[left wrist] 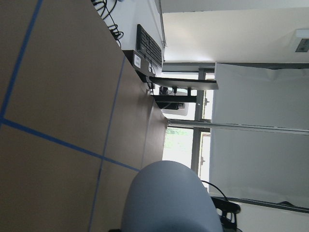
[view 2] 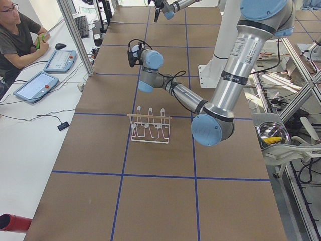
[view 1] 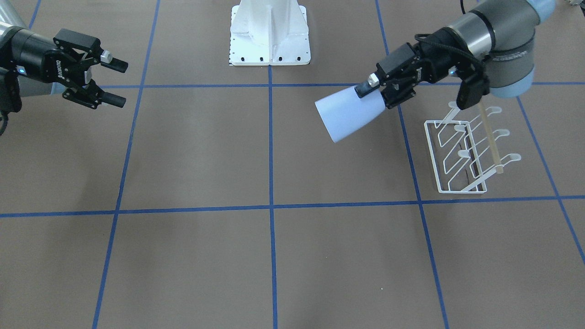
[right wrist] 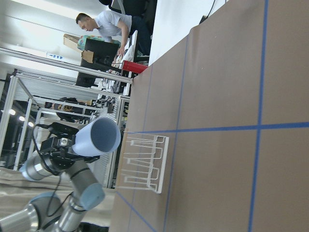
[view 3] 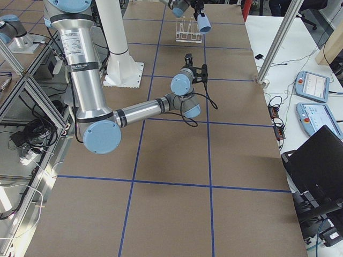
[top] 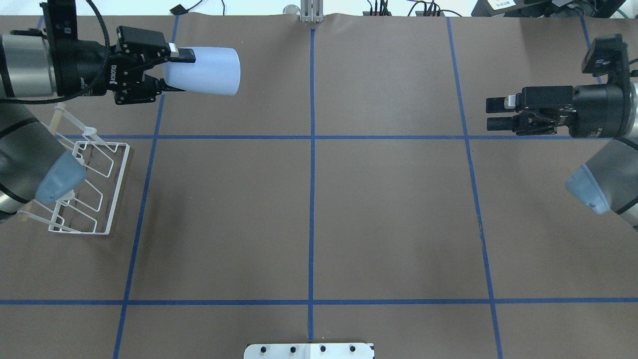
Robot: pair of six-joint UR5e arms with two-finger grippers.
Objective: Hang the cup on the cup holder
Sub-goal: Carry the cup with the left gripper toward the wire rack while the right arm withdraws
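Two arms are up over the worktop (top: 319,209), but only one has anything to do. The left fingers (top: 185,55) are clamped on the narrow closed end of the cup (top: 212,71). It is held on its side in the air, with its mouth facing the middle of the table and away from the cup holder (view 1: 462,153). The cup holder stands at the left arm's end of the worktop, apart from the cup, and nothing hangs on it yet. Well off at the other side, the right fingers (top: 496,104) are spread with nothing between them.

From here I'd say the step in hand is bringing the cup round to the rack. To do that well, the wrist should first turn so the mouth faces the paddle tips (view 1: 502,132). The cup's axis should then be lined up with the slant of one prong. An outer prong looks the safer pick, clear of the wooden rod (view 1: 490,137).

The cup should slide on along the slant, not drop on from above. That wire frame looks light, and a knock would likely shove it. The fingers shouldn't let go until the cup sits well down the prong.
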